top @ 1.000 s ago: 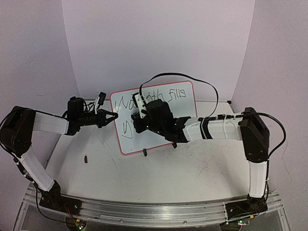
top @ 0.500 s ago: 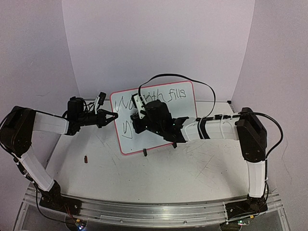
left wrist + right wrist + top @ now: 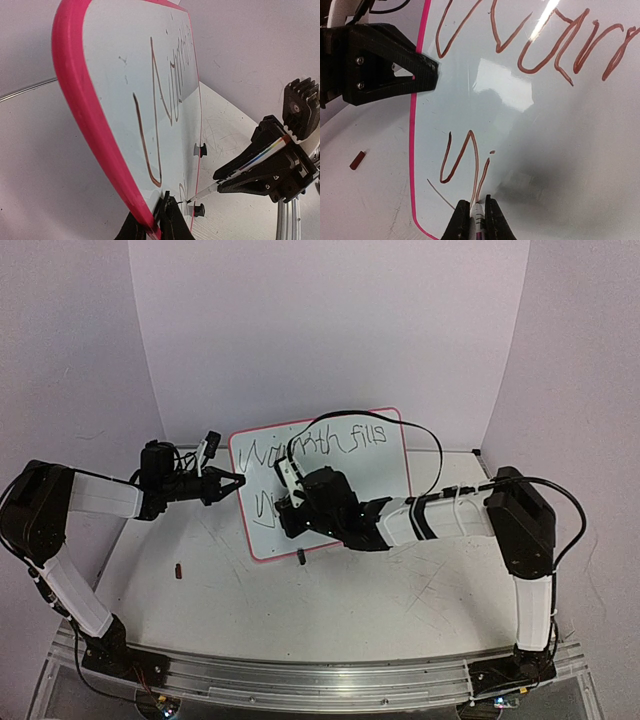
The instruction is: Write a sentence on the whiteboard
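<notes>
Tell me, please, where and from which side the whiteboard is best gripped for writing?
I would pinch the thin pink frame at the left edge of the whiteboard, coming from the left, as the left gripper does. The board stands tilted on its clip feet, so that edge is free, leaving the face clear for the marker.

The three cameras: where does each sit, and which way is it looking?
Top external: above and behind, looking down on the table; left arm and right arm show.
Left wrist: on the left arm, looking along the whiteboard; the left hand clamps its pink edge.
Right wrist: on the right arm, facing the sentence; the right hand pinches the marker.
Both wrist views share the whiteboard and sentence.
</notes>
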You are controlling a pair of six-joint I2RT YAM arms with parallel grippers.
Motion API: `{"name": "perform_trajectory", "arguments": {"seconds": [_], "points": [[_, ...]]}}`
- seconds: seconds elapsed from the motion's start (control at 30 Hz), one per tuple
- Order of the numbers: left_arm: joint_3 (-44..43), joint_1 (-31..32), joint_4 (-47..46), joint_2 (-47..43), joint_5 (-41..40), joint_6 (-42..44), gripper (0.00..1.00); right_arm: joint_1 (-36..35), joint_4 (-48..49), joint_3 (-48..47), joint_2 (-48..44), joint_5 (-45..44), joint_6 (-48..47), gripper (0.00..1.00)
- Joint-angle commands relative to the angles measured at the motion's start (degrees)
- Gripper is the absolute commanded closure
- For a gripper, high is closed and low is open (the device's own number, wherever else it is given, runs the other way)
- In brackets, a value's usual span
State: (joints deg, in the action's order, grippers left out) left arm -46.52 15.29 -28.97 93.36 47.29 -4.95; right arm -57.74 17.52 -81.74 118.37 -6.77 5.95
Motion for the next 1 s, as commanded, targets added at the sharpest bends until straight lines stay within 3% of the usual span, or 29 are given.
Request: {"name": "perform_trajectory", "arguments": {"seconds": [0.0,0.23,0.63,0.97], "points": [[-0.52,0.22,3.96,1.25,-9.23,8.56,1.0,1.56,0.27,-0.32,-2.81,-8.01,0.27,1.0],[-0.48,0.23,3.94,1.24,-9.22,8.56,1.0,2.39,1.24,-2.37,-3.16,-11.24,-1.88,1.0],[-0.31,0.21,4.01,1.04,-9.41,8.73,1.0,1.68,1.04,-9.13,1.15,-5.49,-1.78,1.0],[-0.34,0.24,4.1,1.01,-9.32,8.74,1.0,0.28,0.14,-4.96,1.04,-3.82,2.0,1.0]]}}
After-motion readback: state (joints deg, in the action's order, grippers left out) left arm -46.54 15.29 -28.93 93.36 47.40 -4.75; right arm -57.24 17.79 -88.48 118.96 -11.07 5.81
